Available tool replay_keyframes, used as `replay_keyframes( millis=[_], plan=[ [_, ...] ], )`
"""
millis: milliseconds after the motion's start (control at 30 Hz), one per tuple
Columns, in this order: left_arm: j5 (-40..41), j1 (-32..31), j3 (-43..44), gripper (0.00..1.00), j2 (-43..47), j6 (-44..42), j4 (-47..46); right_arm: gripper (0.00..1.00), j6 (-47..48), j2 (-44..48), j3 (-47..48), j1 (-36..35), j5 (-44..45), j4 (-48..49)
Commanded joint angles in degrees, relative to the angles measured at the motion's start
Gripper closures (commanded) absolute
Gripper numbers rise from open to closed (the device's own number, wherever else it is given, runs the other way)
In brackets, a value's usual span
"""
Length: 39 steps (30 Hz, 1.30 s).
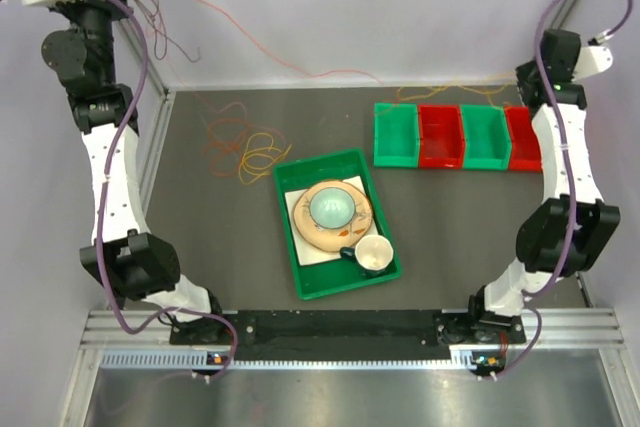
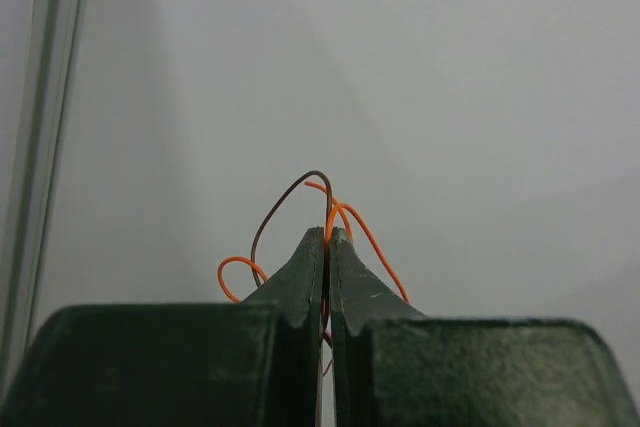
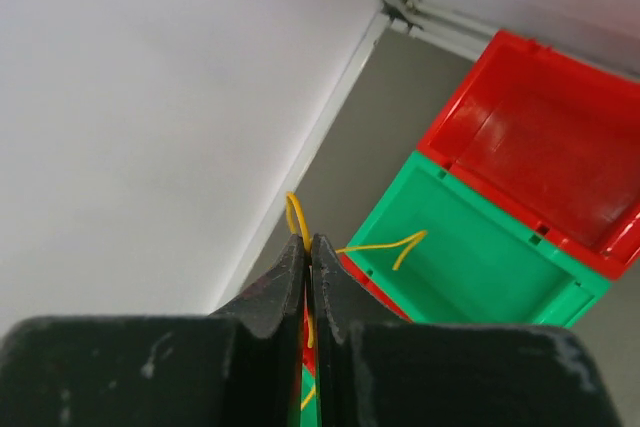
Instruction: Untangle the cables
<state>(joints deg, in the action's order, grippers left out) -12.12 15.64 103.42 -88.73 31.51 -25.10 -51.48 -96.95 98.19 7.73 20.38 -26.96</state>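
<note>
Toward the far-left corner of the tabletop, loose heap of the cables: orange and yellow loops lying flat on the dark surface, with thin red and dark strands running from that area up along the left wall. Heap close beside the far-left corner of a green tray; contact not discernible. High above the same tabletop corner, left hand, fingers pressed fully together and pinching a small bunch of strands, with orange loops and one dark loop protruding just past the fingertips in the left wrist view. From that grip, one red-orange strand slung across the back wall, reaching the far edge near its middle; yellow strands lying along the far edge behind a row of four bins, alternating green and red, set side by side at the far-right corner. Above that corner, right hand, likewise closed, gripping a single yellow strand between the fingertips, with a short yellow arc visible above the tips and a further yellow bend seen against the inside of a green bin, next to a red bin. Near the middle of the tabletop, tray set at a slight angle, carrying a white sheet, a tan plate with a pale green bowl on it, and a cup just beside the plate at the tray's near-right corner.
</note>
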Motion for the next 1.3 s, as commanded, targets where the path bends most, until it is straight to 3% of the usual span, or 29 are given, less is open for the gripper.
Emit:
replay_keyframes(
  millis=[0, 167, 333, 467, 500, 533, 567, 600, 633, 767, 900, 1067, 1133, 1267],
  plan=[
    [2.36, 0.62, -1.55, 1.0, 0.67, -1.27, -0.74, 1.0, 3.49, 7.73, -0.37, 0.71, -1.12, 3.23],
    [5.88, 0.53, -4.8, 1.0, -0.13, -4.35, 1.45, 1.0, 7.27, 12.39, 0.33, 0.8, -2.98, 4.19],
    [-5.08, -1.48, -8.04, 1.0, -3.2, -5.74, 6.11, 1.0, 8.5, 14.59, 3.75, -1.3, -11.5, 4.9],
    [-3.18, -5.7, -11.83, 1.0, -6.1, -13.91, 13.57, 1.0, 10.17, 13.46, 7.71, -5.87, -13.35, 4.29],
    [-2.22, -6.66, -12.44, 0.95, -8.02, -15.23, 15.07, 1.0, 10.87, 12.93, 9.2, -7.45, -13.61, 3.94],
    [-1.95, -6.93, -12.88, 0.82, -9.34, -16.2, 16.82, 1.0, 11.05, 12.23, 9.99, -9.2, -13.61, 3.76],
    [-3.94, -6.94, -12.8, 0.53, -10.66, -16.21, 19.45, 1.0, 11.14, 11.0, 10.7, -10.26, -13.79, 3.58],
    [-4.83, -7.37, -12.71, 0.14, -13.2, -16.04, 21.3, 1.0, 11.84, 10.21, 12.01, -11.06, -13.7, 3.32],
    [-5.45, -7.99, -12.1, 0.01, -14.09, -17.34, 22.89, 1.0, 11.85, 9.59, 12.54, -12.72, -13.27, 2.53],
    [-5.37, -13.17, -12.1, 0.01, -13.14, -25.51, 28.69, 1.0, 12.02, 8.27, 12.81, -14.75, -12.65, 3.23],
    [-16.93, -19.05, -8.5, 0.01, -13.49, -29.57, 31.43, 1.0, 11.41, 6.86, 13.6, -15.63, -13.26, 3.32],
    [-28.21, -25.3, -12.79, 0.01, -16.2, -27.91, 20.12, 1.0, 10.35, 6.51, 14.13, -17.12, -14.41, 3.76],
    [-28.84, -28.28, -14.21, 0.01, -18.05, -25.27, 13.98, 1.0, 10.7, 6.07, 15.18, -17.83, -14.23, 3.23],
    [-25.94, -34.0, -8.77, 0.01, -26.64, -26.84, 13.59, 1.0, 10.18, 5.8, 15.63, -18.27, -14.93, 3.23]
  ],
)
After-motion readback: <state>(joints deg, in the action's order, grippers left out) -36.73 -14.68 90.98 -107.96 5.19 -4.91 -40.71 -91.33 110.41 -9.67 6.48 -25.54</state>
